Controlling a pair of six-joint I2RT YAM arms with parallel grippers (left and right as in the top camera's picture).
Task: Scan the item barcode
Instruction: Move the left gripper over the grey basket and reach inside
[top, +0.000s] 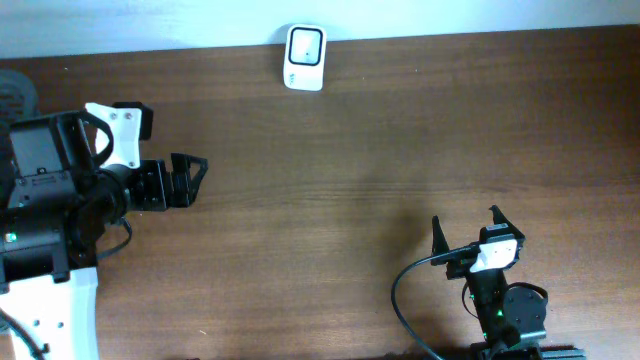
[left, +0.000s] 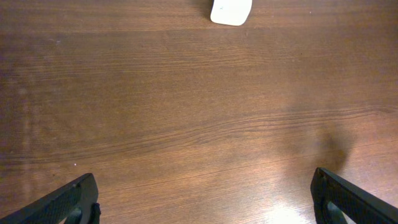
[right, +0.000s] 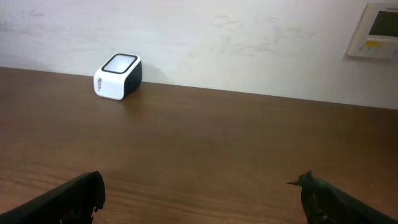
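Two grippers are seen above a brown wooden surface (top: 350, 150), and both are spread wide with nothing held between the jaws. Nearest, at the front edge toward the right, the right gripper (top: 466, 220) is pointed toward the back of the surface, with a white block (top: 497, 252) set just behind its fingers and a black cable (top: 405, 285) looped from it down to the front edge. In the right wrist view its two dark fingers (right: 68, 199) are shown at the lower corners, well apart, with only bare wood between them. Farther back, at the left side, the left gripper (top: 198, 180) is turned toward the right across the surface, carried on a bulky black arm (top: 45, 190) with a white bracket (top: 122, 135) fixed on top. In the left wrist view its fingers are likewise found at the lower corners, wide apart, over bare wood where a faint shadow (left: 336, 146) is cast at the right. Beyond both grippers, a broad stretch of surface is left before the scanner (top: 304, 58), which is placed near the middle of the far edge, just in front of the pale wall (right: 205, 37). The scanner is a small white box with a dark-framed window on its top face, well apart from either gripper. Farthest of all, a pale wall panel (right: 376, 30) with a small greenish screen is mounted at the upper right of the right wrist view.
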